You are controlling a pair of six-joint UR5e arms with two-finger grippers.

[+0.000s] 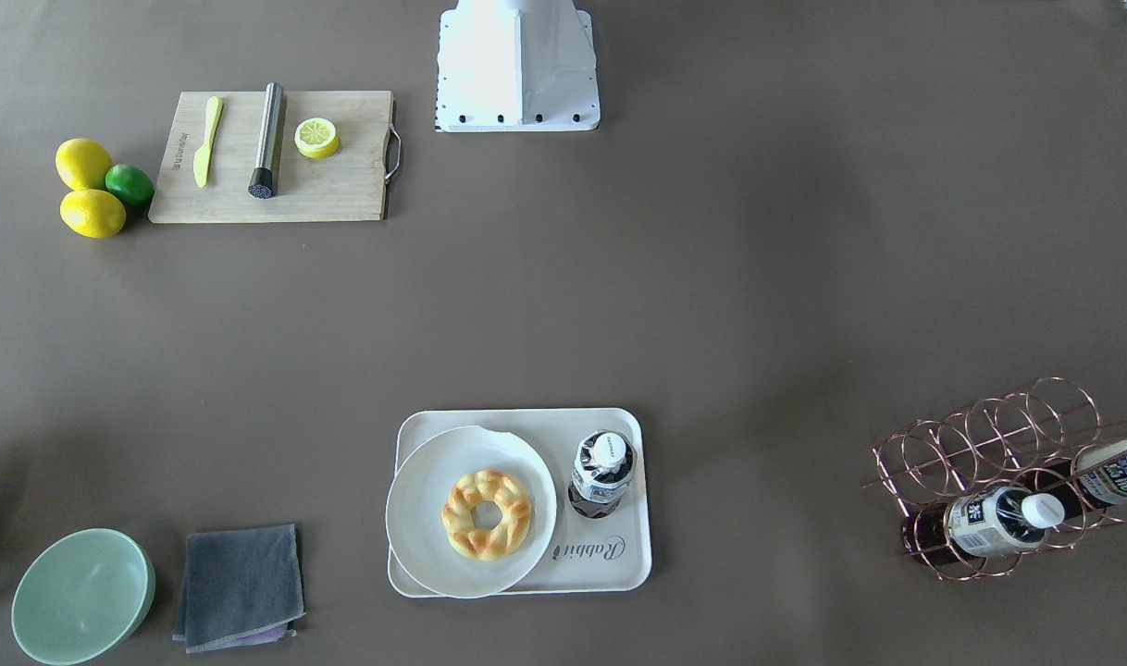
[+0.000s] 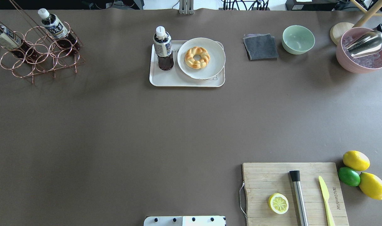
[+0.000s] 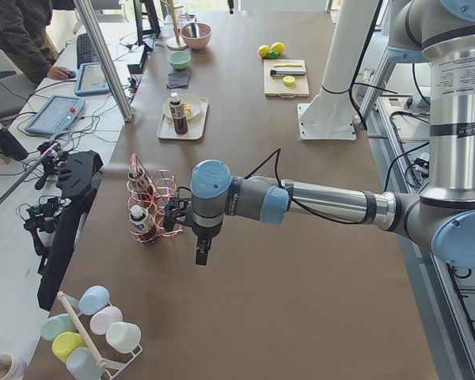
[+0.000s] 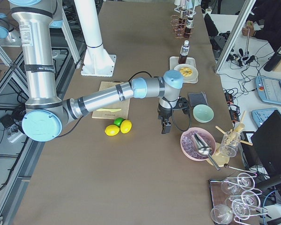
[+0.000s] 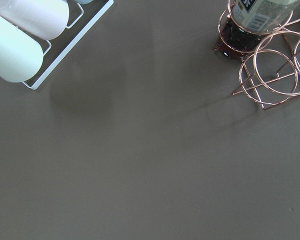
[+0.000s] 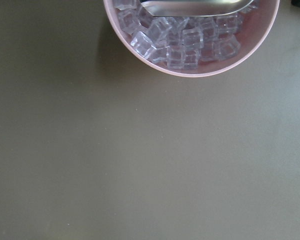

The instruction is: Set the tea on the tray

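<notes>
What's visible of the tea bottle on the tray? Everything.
The tea bottle is small, clear plastic, filled with dark brown liquid, with a white cap and a white-and-dark-blue label. It stands upright on the cream tray, at one end, beside the round white plate without visibly touching it. Only the tray touches it.

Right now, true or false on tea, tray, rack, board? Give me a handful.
1. A tea bottle stands upright on the tray. True.
2. The wire rack holds three bottles. False: it holds two bottles.
3. The donut sits on the plate, which rests on the tray. True.
4. The half lemon lies in the green bowl. False: it lies on the cutting board.
</notes>
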